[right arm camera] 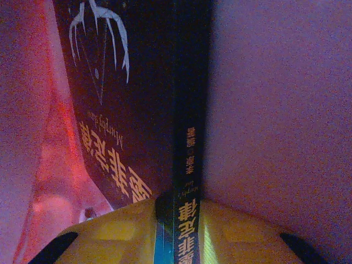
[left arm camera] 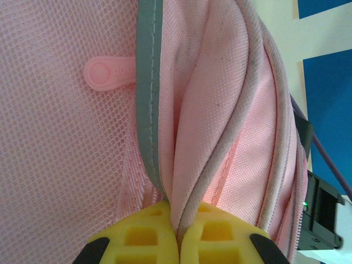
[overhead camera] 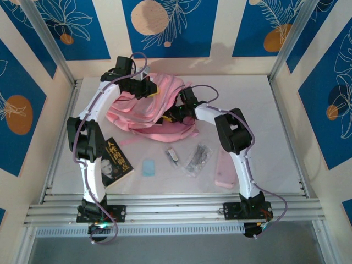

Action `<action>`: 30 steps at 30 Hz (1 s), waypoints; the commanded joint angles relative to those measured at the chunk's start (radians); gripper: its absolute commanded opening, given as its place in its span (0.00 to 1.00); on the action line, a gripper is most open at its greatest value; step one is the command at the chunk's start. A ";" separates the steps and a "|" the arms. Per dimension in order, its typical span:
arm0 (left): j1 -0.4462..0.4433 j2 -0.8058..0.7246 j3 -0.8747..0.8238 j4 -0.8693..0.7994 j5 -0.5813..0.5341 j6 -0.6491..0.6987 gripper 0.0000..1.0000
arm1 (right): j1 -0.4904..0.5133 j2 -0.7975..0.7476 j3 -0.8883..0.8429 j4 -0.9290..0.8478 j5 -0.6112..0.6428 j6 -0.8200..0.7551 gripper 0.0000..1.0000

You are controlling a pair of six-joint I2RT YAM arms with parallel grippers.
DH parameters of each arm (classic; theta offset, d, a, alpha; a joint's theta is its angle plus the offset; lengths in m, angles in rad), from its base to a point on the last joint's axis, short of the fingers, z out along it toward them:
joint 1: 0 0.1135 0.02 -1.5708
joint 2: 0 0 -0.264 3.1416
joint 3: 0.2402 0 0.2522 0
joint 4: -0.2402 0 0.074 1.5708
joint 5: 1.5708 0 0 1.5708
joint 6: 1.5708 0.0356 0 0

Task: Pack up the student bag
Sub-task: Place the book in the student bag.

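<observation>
The student bag (overhead camera: 144, 111), a soft pink backpack, lies slumped at the back middle of the table. My left gripper (overhead camera: 146, 88) is at the bag's far upper edge. In the left wrist view its yellow pads (left arm camera: 140, 234) are shut on a fold of pink fabric with grey piping (left arm camera: 220, 159), next to the blue-grey trim (left arm camera: 146, 93) and a mesh pocket (left arm camera: 55, 143). My right gripper (overhead camera: 174, 115) reaches into the bag's opening. It is part open around the spine of a dark book (right arm camera: 129, 110) with gold characters, and the pink lining (right arm camera: 275, 99) surrounds it.
On the table in front of the bag lie a second black book (overhead camera: 116, 162) by the left arm, a pale blue flat piece (overhead camera: 149, 167), a small white-and-dark stick (overhead camera: 172, 155), a clear packet of dark bits (overhead camera: 198, 158) and a pale-pink pencil case (overhead camera: 225, 168).
</observation>
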 commanded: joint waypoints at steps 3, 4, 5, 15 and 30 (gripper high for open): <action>-0.003 -0.067 0.012 0.038 0.063 -0.007 0.00 | 0.048 0.076 0.086 0.066 -0.075 0.061 0.27; -0.003 -0.066 0.012 0.039 0.062 -0.007 0.00 | 0.048 0.082 0.089 0.072 -0.079 0.070 0.27; -0.003 -0.065 0.012 0.038 0.060 -0.007 0.00 | 0.047 0.084 0.087 0.090 -0.092 0.081 0.27; -0.003 -0.055 0.017 0.033 0.059 -0.009 0.00 | 0.041 0.143 0.142 0.158 -0.123 0.142 0.33; 0.022 -0.008 0.115 -0.162 0.032 0.156 0.00 | -0.170 0.143 0.427 -0.723 -0.440 -0.581 0.00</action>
